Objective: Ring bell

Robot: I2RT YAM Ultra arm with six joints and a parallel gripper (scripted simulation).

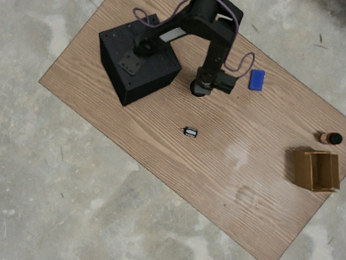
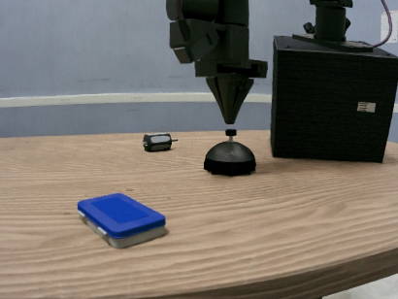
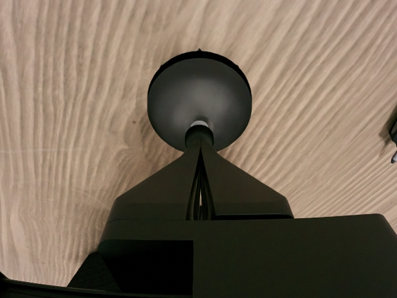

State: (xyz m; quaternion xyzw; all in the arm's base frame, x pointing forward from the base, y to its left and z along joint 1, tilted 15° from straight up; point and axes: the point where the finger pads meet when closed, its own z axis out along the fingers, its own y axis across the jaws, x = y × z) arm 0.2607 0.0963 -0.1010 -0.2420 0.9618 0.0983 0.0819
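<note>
Gripper (image 2: 229, 121) fully closed, nothing held, tip pointing straight down just above the button (image 2: 231, 132), small gap visible. Bell (image 2: 229, 159) on table (image 2: 272, 223), at 9 o'clock of the black box (image 2: 335, 97). Motor (image 2: 157, 142) at bell's 9 o'clock.

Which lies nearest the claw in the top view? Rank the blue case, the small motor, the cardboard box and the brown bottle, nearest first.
Measured from the claw:
1. Small motor, toward the table's middle; blue case, beside the arm. Too close to call.
2. Brown bottle, near the table's far edge.
3. Cardboard box, just beyond the bottle.
</note>
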